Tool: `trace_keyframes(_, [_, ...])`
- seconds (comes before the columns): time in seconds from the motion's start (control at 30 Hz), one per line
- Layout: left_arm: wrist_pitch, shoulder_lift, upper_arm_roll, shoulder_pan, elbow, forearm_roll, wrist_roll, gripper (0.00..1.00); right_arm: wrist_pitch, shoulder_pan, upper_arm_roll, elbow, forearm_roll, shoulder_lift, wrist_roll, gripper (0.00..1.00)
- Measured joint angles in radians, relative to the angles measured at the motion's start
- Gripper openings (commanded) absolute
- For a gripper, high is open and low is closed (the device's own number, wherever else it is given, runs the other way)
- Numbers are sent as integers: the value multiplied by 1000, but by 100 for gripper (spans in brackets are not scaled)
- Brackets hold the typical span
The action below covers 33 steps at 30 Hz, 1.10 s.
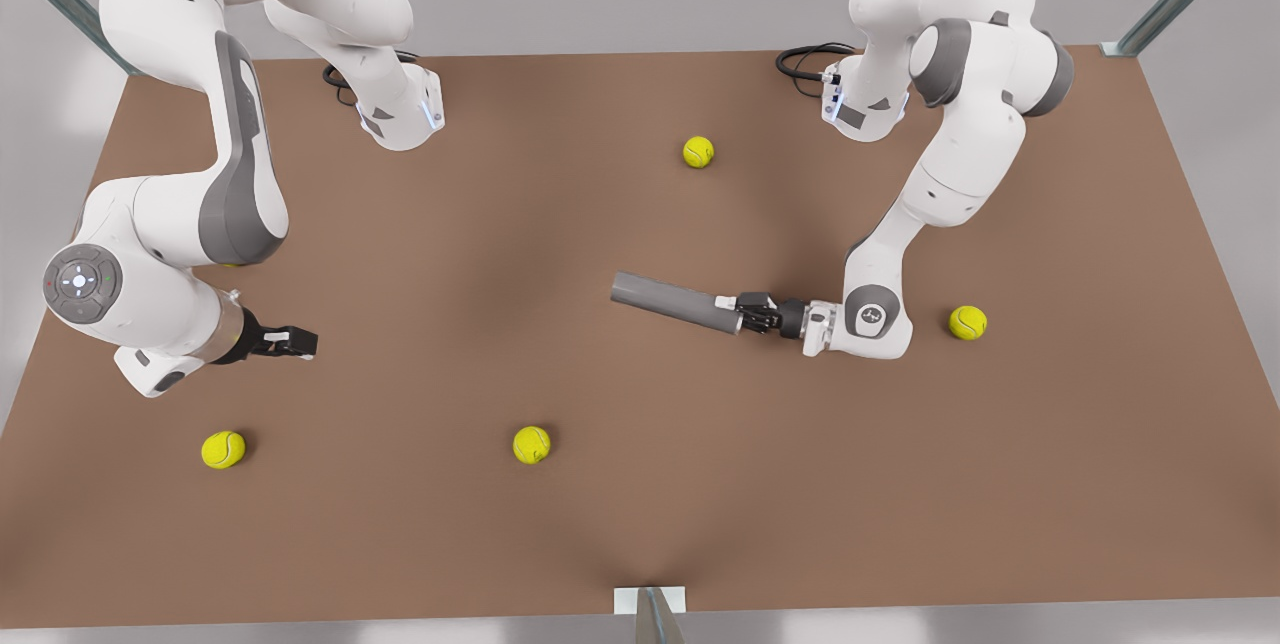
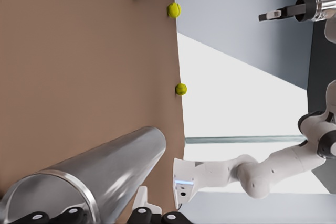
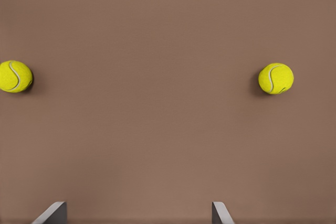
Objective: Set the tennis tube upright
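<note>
Currently the tennis tube point(image 1: 668, 300) lies horizontal rather than upright, a little toward 3 o'clock of the table's point(image 1: 640, 544) middle in the front view. Its long axis runs roughly from 9 o'clock to 3 o'clock, dipping slightly at the 3 o'clock end. The left gripper point(image 1: 745, 312) reaches in from 3 o'clock and is closed on that end of the tube, with its dark fingers on either side of the grey wall. In the left wrist view the lighter rim sits right by the fingers point(image 2: 32, 217), and the metallic body point(image 2: 105, 166) stretches away over the brown surface. Whether the tube rests on the table or is held just off it cannot be told.

The right gripper point(image 1: 290, 341) waits at about 9 o'clock of the table, well apart from the tube, holding nothing. Its fingertips point(image 3: 52, 214) stand wide apart in the right wrist view, over bare table.

Five tennis balls lie scattered around. One ball point(image 1: 698, 151) is at 12 o'clock from the tube. Another ball point(image 1: 967, 322) lies at 3 o'clock from the left arm's wrist. A third ball point(image 1: 531, 444) is at 7 o'clock from the tube. A fourth ball point(image 1: 222, 449) is at 7 o'clock from the right gripper. None touches the tube or either gripper.
</note>
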Motion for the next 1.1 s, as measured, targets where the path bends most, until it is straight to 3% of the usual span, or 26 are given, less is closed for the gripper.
trace_keyframes(0.33, [-3,5,0,0,0,4,27,26,0,-1,0,0,-2,0,1,100])
trace_keyframes(0.67, [25,1,-2,0,-1,29,35,25,0,-2,0,2,-4,0,2,100])
trace_keyframes(0.7, [25,1,-2,0,-2,30,35,32,0,-2,0,2,-4,0,2,100])
trace_keyframes(0.77, [20,1,-1,0,-3,32,35,34,0,-2,0,2,-5,0,2,100])
trace_keyframes(0.87, [10,0,2,1,-3,30,35,53,0,-2,-1,28,-1,1,2,100])
trace_keyframes(0.9, [3,1,2,1,-2,27,36,53,0,-2,-1,30,0,1,2,100])
trace_keyframes(1.07, [-31,2,5,1,-3,15,42,41,0,-2,-2,33,2,2,2,100])
trace_keyframes(1.1, [-35,2,5,2,-3,14,43,34,0,-2,-2,34,2,2,2,100])
